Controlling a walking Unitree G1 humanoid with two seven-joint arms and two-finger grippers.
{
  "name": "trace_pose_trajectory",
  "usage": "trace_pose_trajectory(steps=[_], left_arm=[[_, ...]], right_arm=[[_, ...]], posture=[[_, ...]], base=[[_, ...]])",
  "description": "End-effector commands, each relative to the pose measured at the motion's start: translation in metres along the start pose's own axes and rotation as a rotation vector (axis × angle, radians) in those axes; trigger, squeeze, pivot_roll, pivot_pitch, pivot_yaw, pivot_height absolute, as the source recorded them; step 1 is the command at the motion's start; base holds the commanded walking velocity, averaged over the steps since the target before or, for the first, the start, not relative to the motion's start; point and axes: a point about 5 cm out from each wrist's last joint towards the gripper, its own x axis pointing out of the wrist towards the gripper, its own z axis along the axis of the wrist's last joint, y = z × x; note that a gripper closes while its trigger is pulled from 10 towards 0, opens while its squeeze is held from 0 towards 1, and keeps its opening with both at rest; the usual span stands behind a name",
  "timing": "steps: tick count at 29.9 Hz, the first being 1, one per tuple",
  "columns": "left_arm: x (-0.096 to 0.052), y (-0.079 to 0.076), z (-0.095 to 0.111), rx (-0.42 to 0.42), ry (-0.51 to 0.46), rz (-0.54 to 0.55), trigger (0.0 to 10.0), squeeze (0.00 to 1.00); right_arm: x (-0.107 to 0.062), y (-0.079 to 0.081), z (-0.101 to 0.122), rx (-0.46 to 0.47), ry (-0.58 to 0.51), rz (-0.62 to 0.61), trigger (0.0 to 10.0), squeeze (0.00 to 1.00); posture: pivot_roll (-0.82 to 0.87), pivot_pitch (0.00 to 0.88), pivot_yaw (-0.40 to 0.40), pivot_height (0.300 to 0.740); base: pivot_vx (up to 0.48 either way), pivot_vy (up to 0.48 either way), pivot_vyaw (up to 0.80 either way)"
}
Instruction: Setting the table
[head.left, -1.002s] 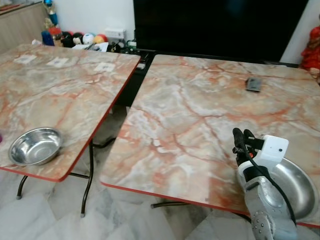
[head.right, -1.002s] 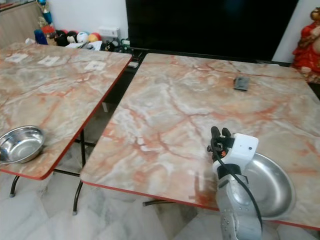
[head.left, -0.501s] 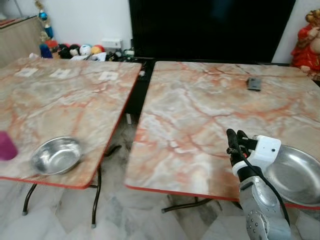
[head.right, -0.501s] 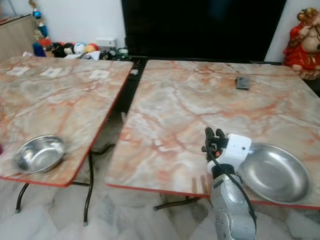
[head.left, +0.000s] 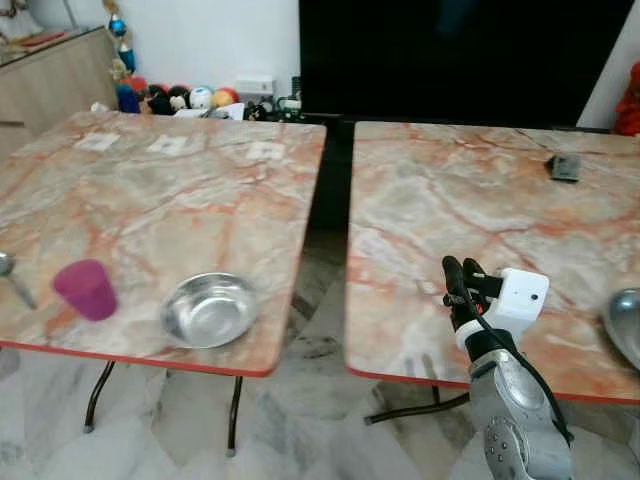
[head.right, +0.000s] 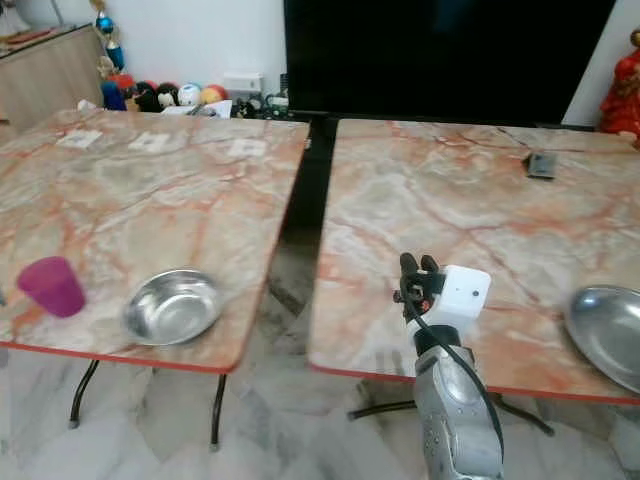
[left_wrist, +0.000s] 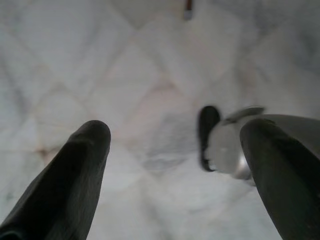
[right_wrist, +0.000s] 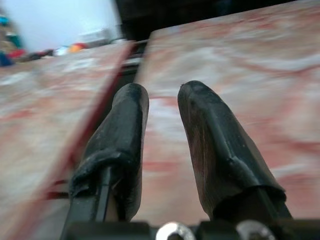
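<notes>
Tableware is split across two marble-top tables, nothing in hand. Right gripper (head.left: 458, 276) is raised over the near edge of the right table (head.left: 470, 200), fingers pointing up and away, nearly together with only a narrow gap, gripping nothing. Wrist camera housing is the white block just behind the fingers, silver forearm rising from the bottom of the head view. Left gripper (left_wrist: 175, 150) hangs low, facing the pale tiled floor (left_wrist: 125, 75), fingers spread wide, empty; a dark blob and a grey blurred shape sit between them down there, can't tell what they are.

Outward from the right gripper: large steel plate (head.right: 608, 333) is at the far right of the right table near the front edge, well apart from the gripper. Small dark object (head.left: 565, 167) lies toward that table's back. Across the gap, on the left table (head.left: 150, 200): steel bowl (head.left: 208, 309) near the front edge, magenta cup (head.left: 86, 288) just beside it on its left, spoon (head.left: 8, 272) at the far left edge, three white cards along the back.

Step, my read: between picks, lining up on the left table's items. Next move likely needs the body squared to the bowl or cup, an arm brought over it, fingers spread before descent.
</notes>
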Motion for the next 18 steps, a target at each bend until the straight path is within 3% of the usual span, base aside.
trace_pose_trajectory(steps=[1, 18], left_arm=[[-0.0007, -0.0003, -0.0037, -0.009, 0.015, 0.005, 10.0, 0.0], [0.0001, 0.0006, 0.0011, -0.009, -0.008, 0.012, 10.0, 0.0]], right_arm=[[0.0008, -0.0025, 0.0057, -0.023, -0.019, -0.004, 10.0, 0.0], [-0.0001, 0.0007, 0.0031, -0.02, -0.01, 0.001, 10.0, 0.0]], posture=[[-0.02, 0.045, -0.006, 0.74], [-0.01, 0.061, -0.005, 0.74]], base=[[0.0, 0.458, 0.0], [0.0, 0.441, 0.0]])
